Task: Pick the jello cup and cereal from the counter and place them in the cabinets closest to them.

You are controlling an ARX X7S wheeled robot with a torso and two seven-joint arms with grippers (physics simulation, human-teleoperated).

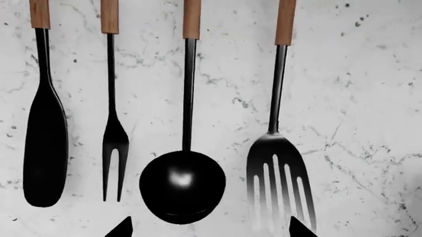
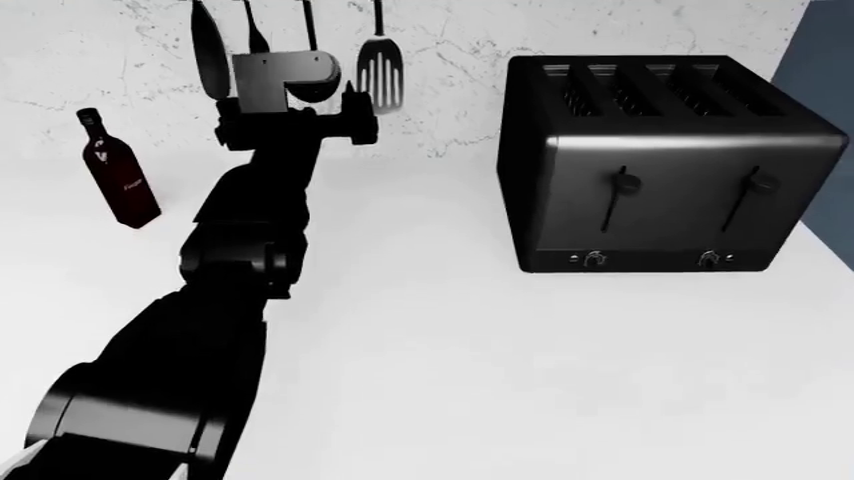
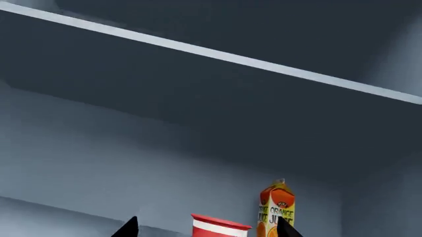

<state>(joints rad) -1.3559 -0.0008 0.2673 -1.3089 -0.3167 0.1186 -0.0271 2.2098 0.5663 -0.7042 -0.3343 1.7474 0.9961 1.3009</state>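
- The left gripper (image 2: pixel 354 100) sits in the upper left of the head view, up near the wall. Its two tips stand apart and hold nothing.
- Just past it hang a ladle (image 1: pixel 183 185) and a slotted turner (image 1: pixel 280 175).
- The right gripper (image 3: pixel 205 228) shows two spread tips at the bottom of its wrist view. The jello cup (image 3: pixel 220 227) sits between them; I cannot tell if they touch it.
- An orange juice carton (image 3: pixel 276 207) stands beside the cup inside the dark cabinet (image 3: pixel 197 123).
- A toaster (image 2: pixel 667 165) and a bottle (image 2: pixel 118 170) stand on the white counter (image 2: pixel 534 370).
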